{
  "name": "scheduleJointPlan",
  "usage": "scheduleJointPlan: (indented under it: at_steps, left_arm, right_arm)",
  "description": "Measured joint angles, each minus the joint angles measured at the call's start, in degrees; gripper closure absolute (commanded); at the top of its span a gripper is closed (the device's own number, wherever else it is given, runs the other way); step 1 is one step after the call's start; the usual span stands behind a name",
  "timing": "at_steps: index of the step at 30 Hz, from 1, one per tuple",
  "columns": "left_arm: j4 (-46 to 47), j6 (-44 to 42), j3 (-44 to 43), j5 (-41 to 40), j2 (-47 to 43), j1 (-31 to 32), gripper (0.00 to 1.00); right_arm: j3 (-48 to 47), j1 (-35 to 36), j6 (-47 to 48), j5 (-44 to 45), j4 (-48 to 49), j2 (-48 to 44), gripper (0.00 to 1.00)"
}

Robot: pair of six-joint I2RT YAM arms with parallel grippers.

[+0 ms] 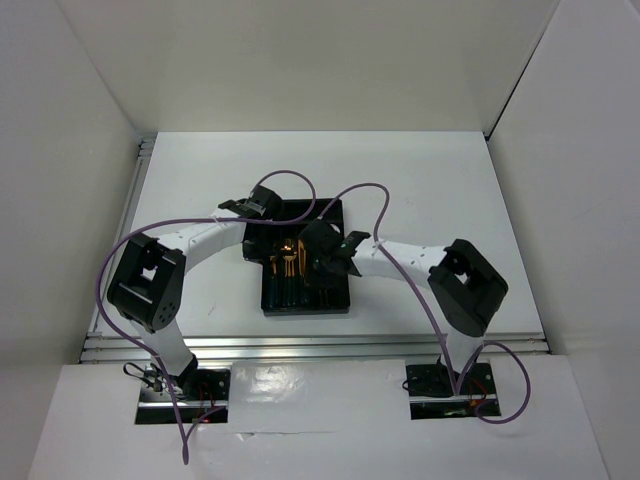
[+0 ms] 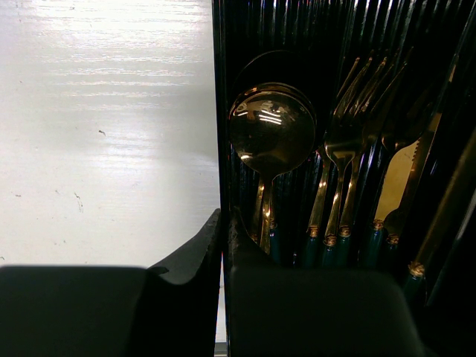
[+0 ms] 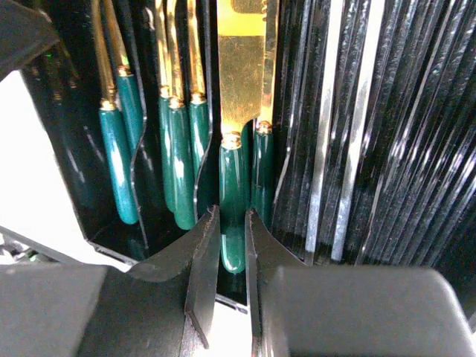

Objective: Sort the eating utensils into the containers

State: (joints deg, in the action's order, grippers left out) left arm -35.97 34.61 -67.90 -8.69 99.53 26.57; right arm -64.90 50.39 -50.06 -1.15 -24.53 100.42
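Note:
The black cutlery tray [image 1: 300, 302] lies mid-table. In the right wrist view its compartments hold green-handled spoons [image 3: 119, 152], forks [image 3: 178, 149], two gold-bladed knives [image 3: 242, 67] and two thin pale chopsticks [image 3: 327, 149]. My right gripper [image 3: 232, 223] is over the tray's near end, its fingers closed on the green handle of one knife [image 3: 232, 186]. My left gripper [image 2: 223, 219] is shut, its tips right at the tray's left wall [image 2: 218, 111]; I cannot tell whether they pinch it. A gold spoon bowl [image 2: 271, 130], forks [image 2: 349, 141] and a knife [image 2: 398, 182] lie beyond it.
Both arms reach over the tray in the top view, the left gripper [image 1: 262, 203] at its far left corner and the right gripper [image 1: 325, 250] over its middle. Purple cables loop above the tray. White walls enclose the table on three sides.

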Motion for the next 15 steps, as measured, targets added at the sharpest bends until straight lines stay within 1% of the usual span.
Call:
scheduleJointPlan:
  at_steps: [6,12,13,14,15]
  left_arm:
    - [0.00,0.00,0.00,-0.02,0.00,0.00,1.00]
    - [0.00,0.00,0.00,-0.02,0.00,0.00,1.00]
    - [0.00,0.02,0.00,0.00,0.00,0.00,1.00]
    - [0.02,0.02,0.00,0.00,0.00,0.00,1.00]
    - [0.02,0.02,0.00,0.00,0.00,0.00,1.00]
  right_arm:
    - [-1.40,0.76,0.61,0.09,-1.22,2.69,0.92]
    - [-1.57,1.22,0.59,0.02,-1.66,3.21,0.68]
    - [-1.66,1.22,0.59,-0.04,-1.68,3.21,0.64]
    - [-1.84,1.22,0.57,-0.15,-1.66,3.21,0.56]
    - [-2.03,1.22,0.55,-0.15,-1.66,3.21,0.53]
